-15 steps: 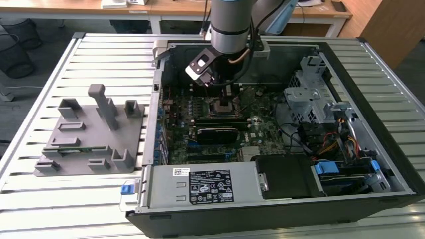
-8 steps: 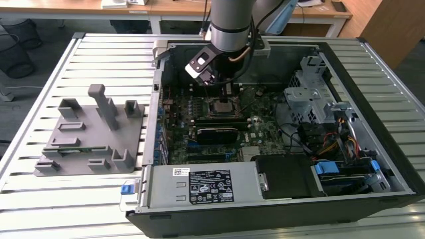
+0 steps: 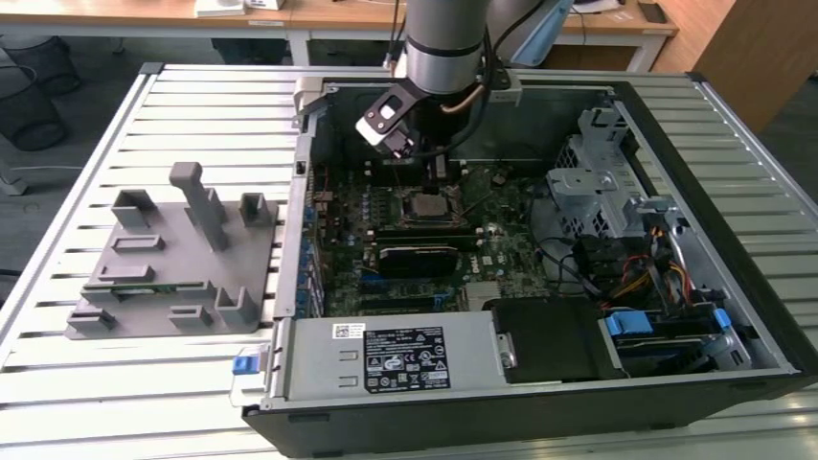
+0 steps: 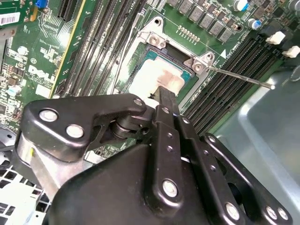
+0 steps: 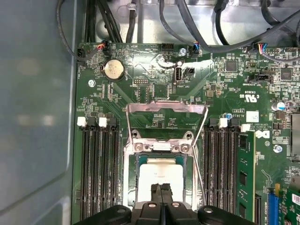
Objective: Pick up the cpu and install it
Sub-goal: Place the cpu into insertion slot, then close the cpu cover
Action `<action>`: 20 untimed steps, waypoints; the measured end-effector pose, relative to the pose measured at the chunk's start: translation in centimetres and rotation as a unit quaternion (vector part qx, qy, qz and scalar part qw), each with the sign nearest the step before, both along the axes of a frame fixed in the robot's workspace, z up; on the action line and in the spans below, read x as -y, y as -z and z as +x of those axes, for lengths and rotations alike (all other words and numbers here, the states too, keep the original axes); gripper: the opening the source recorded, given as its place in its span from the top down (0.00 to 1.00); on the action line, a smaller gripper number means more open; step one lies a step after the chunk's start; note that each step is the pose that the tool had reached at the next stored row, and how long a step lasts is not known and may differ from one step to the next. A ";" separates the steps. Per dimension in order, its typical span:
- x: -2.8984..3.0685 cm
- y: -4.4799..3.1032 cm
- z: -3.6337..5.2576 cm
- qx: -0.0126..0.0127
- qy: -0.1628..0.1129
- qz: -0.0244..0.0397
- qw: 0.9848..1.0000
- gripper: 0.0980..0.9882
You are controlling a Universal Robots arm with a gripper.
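Exterior view: seemingly one cpu (image 3: 428, 205)

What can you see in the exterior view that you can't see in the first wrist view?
Exterior view: the grey fixture on the slatted table, and the whole computer case. First wrist view: a round coin battery on the board. Both: the cpu sitting in its socket, with the gripper over it.

The arm (image 3: 447, 34) hangs from the upper middle of the exterior view, wrist (image 3: 442, 75) upright, its gripper (image 3: 442, 171) pointing straight down with both fingers (image 5: 156, 193) pressed flat together.
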State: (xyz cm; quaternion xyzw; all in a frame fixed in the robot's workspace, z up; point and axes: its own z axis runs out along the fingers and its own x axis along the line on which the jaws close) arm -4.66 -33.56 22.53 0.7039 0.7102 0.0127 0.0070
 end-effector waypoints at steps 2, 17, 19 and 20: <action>0.00 -0.25 0.00 0.000 0.000 0.000 1.000 0.99; 0.00 -2.25 0.01 -0.004 0.000 0.000 1.000 0.99; 0.04 -2.26 0.01 -0.004 0.000 0.000 1.000 0.99; 0.10 -2.27 0.01 -0.004 0.000 0.000 1.000 0.99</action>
